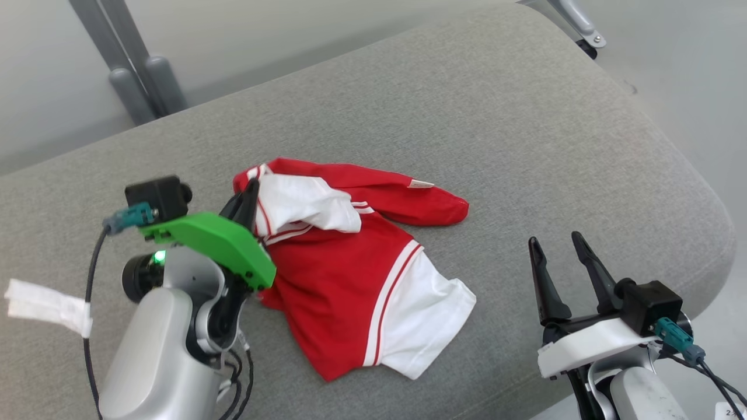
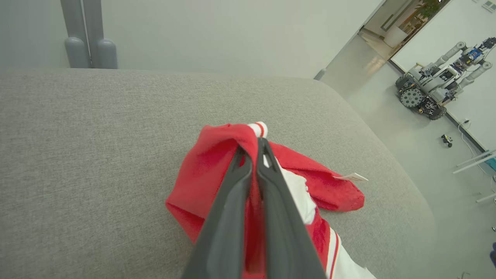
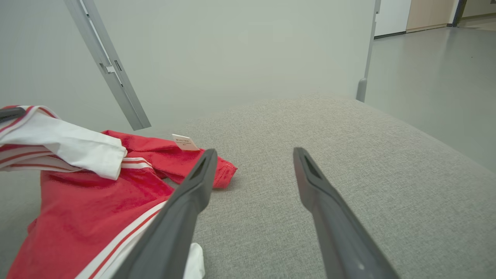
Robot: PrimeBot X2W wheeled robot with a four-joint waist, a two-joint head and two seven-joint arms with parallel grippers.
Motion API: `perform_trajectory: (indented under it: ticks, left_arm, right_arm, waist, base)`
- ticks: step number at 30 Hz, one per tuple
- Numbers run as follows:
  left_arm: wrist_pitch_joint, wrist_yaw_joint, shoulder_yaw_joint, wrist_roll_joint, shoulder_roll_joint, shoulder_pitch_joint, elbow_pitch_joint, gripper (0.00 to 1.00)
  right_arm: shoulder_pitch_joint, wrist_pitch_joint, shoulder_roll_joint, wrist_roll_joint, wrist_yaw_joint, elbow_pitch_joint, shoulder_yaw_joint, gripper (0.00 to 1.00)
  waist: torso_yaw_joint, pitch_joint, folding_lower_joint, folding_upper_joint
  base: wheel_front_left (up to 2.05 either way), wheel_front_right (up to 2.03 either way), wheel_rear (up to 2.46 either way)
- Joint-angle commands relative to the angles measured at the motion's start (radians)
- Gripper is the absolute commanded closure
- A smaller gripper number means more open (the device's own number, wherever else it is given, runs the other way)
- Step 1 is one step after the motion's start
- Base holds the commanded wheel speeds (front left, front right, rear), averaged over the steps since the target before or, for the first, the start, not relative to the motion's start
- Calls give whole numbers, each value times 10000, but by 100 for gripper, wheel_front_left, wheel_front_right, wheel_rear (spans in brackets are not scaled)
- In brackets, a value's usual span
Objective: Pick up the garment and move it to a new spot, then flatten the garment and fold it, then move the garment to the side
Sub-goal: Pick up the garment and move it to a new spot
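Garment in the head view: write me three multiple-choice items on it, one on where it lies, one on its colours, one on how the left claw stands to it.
1. Where does the garment lie?
A. On the floor
B. On the grey cushion
C. Over a metal rail

2. What colours is it?
A. Blue and yellow
B. Green and black
C. Red and white

3. How does the left claw stand?
A. Shut on a fold of the garment
B. Wide open above it
C. Resting apart from it

Key: 1 B, most of the cloth is spread on the grey fabric surface; 2 C, it has a red body with white sleeves and stripes; 3 A, the left wrist view shows it closed with red cloth pinched at its tip.
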Motion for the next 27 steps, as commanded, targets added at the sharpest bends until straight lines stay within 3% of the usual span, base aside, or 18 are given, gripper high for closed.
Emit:
perform_trajectory:
  ticks: [1, 3, 4, 5, 6, 9, 14, 20, 27]
  left_arm:
    - [-341, -178, -28, 84, 68, 182, 439, 100]
    - [-1050, -365, -84, 441, 163, 175, 1221, 100]
    - [-1445, -481, -105, 483, 155, 138, 1446, 73]
    - [-1861, -576, -96, 497, 65, 190, 1722, 11]
    - [-2203, -684, -149, 597, 32, 253, 1837, 0]
    - [-3400, -827, -435, 1189, 76, 437, 1755, 0]
    - [-4990, -291, -399, 2227, 240, 1443, 624, 0]
    - [-5155, 285, 298, 3153, 243, 3316, -965, 0]
    - [-5160, 68, 1335, 4150, -68, 5201, -1329, 0]
  right_arm:
    - [41, -30, -1, -81, 1, -18, -17, 0]
    - [11, -30, -17, -127, 1, -17, 33, 0]
    - [-20, -30, -49, -164, 1, -11, 90, 0]
    - [-55, -30, -87, -193, 1, -6, 181, 0]
    - [-70, -30, -131, -204, 1, -5, 248, 0]
    - [-2, -30, -294, -238, -1, -100, 201, 0]
    - [198, -30, -587, -355, -1, -333, 182, 0]
    - [554, -30, -991, -525, -1, -770, -79, 0]
    - [1143, -30, -1286, -635, -1, -916, -704, 0]
  waist:
    - [237, -20, 0, -1]
    - [421, -60, 0, -1]
    - [503, -83, 0, -1]
    - [590, -130, 0, -1]
    - [659, -181, 0, -1]
    - [1068, -327, 0, -1]
    - [1672, -617, 0, -1]
    - [2436, -931, 0, -1]
    - [3148, -1203, 0, -1]
  base:
    - [0, 0, 0]
    - [0, 0, 0]
    - [0, 0, 0]
    - [0, 0, 0]
    - [0, 0, 0]
    - [0, 0, 0]
    - [0, 0, 0]
    - [0, 0, 0]
    - [0, 0, 0]
